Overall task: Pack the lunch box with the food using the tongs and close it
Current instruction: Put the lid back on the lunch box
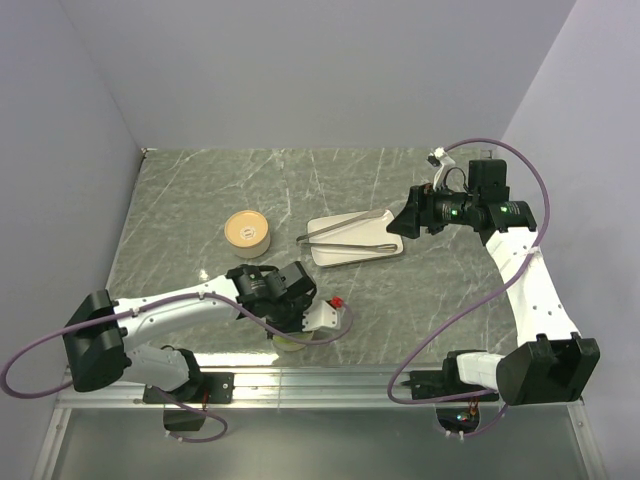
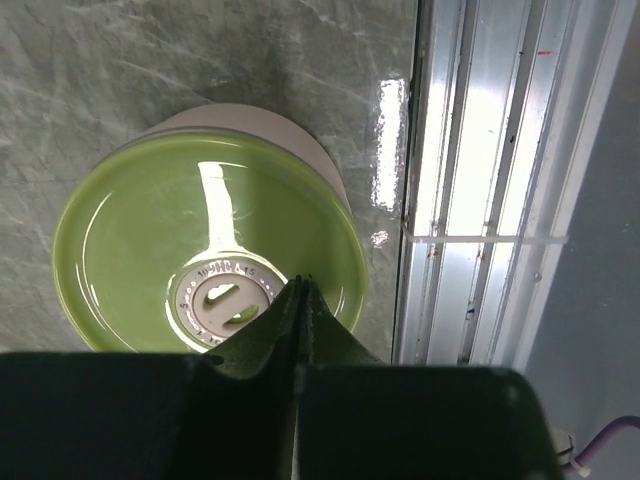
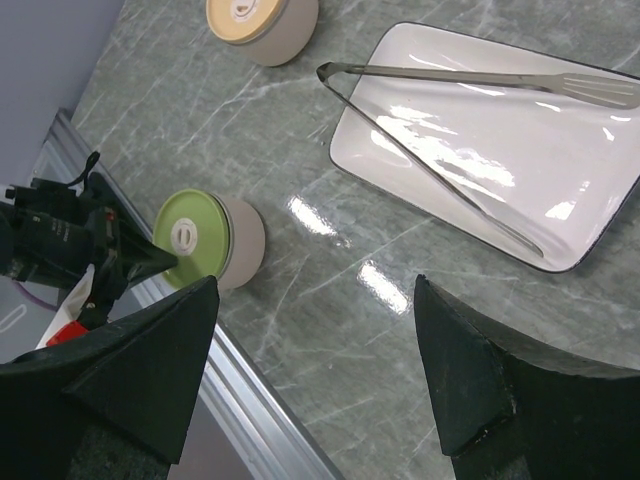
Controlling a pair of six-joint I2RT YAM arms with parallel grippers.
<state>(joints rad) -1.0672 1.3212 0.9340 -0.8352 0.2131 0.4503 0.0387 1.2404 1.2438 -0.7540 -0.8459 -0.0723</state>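
Note:
The lunch box is a round beige pot with a green lid [image 2: 150,240], standing at the table's near edge [image 3: 195,235]. My left gripper [image 2: 300,287] is shut, with nothing between its fingers. Its tips are right over the lid, next to the grey centre knob [image 2: 225,298]; I cannot tell if they touch. The silver tongs [image 3: 440,75] lie in a narrow V on the white plate [image 3: 590,240]. My right gripper [image 3: 316,285] hovers open at the plate's right end, holding nothing. No food is in view.
A second round pot with a tan lid [image 1: 248,230] stands left of the plate [image 1: 335,258]. An aluminium rail [image 2: 480,200] runs along the near table edge, close beside the green-lidded pot. The left arm [image 1: 190,300] lies low across the front left.

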